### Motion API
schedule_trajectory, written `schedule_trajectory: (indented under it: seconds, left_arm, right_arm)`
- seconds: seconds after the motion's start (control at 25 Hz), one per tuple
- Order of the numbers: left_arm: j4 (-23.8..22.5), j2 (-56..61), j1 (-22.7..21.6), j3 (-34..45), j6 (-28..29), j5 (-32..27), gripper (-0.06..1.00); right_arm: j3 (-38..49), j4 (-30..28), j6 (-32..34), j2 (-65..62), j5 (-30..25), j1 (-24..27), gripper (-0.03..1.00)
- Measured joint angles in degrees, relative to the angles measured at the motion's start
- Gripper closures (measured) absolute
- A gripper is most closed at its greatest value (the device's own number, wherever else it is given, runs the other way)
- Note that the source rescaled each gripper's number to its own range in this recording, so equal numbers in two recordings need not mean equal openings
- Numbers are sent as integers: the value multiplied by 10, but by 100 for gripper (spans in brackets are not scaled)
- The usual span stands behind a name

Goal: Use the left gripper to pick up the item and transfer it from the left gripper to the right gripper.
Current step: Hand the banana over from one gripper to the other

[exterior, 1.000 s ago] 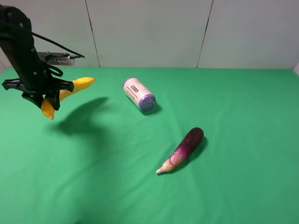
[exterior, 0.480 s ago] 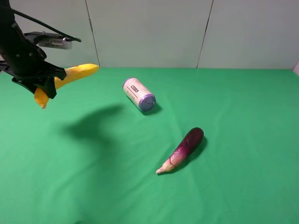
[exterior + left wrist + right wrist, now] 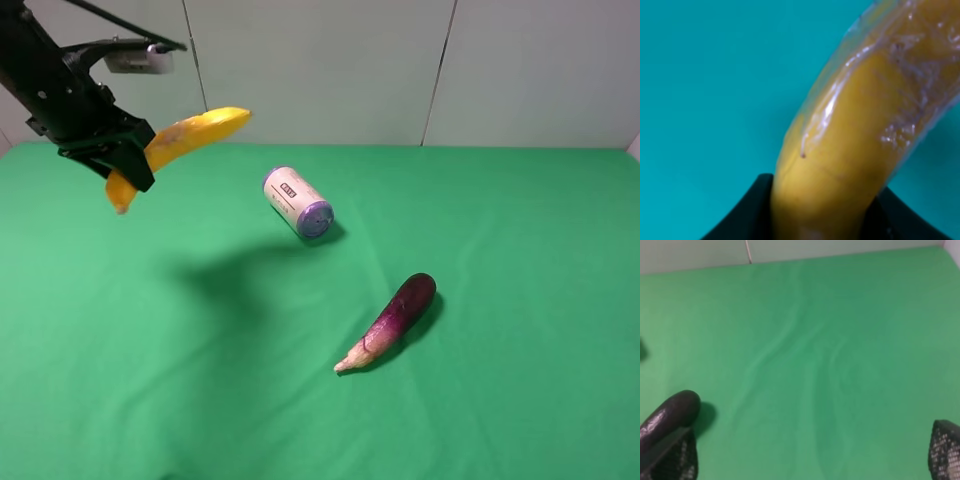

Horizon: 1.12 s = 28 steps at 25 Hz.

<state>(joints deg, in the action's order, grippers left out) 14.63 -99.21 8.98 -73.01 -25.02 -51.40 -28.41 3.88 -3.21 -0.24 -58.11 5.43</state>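
The yellow banana (image 3: 190, 133) hangs in the air at the far left, well above the green table, tilted with its far end up and to the right. My left gripper (image 3: 130, 160) is shut on its lower half. In the left wrist view the banana (image 3: 860, 130) fills the frame, wrapped in clear film, with the black fingers (image 3: 747, 212) pressed against both its sides. My right gripper (image 3: 812, 455) is open and empty, its mesh fingertips (image 3: 945, 450) wide apart high over the cloth. It is out of the exterior view.
A white-and-purple can (image 3: 297, 202) lies on its side at the table's centre back. A purple eggplant (image 3: 395, 318) lies right of centre; its dark end shows beside the right gripper (image 3: 667, 415). Green cloth (image 3: 520, 260) covers the table; a pale wall stands behind.
My left gripper has lifted the banana higher and carried it to the right, tilting it more steeply. The can and eggplant have not moved.
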Motion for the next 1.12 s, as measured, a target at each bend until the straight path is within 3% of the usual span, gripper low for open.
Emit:
schedule_trajectory:
  seconds: [0.2, 0.44, 0.68, 1.12]
  left_arm:
    - [27, 0, 36, -17, -63, -1, 94]
    - [31, 0, 106, -34, -81, 15, 94]
    - [31, 0, 165, -71, -84, 31, 94]
    - [31, -3, 262, -86, -85, 80, 94]
  right_arm:
    - [0, 12, 10, 11, 0, 0, -3]
    - [-33, 53, 12, 103, 10, 0, -3]
    - [-76, 145, -14, 219, 49, 0, -3]
    - [-87, 341, -151, 345, 117, 0, -3]
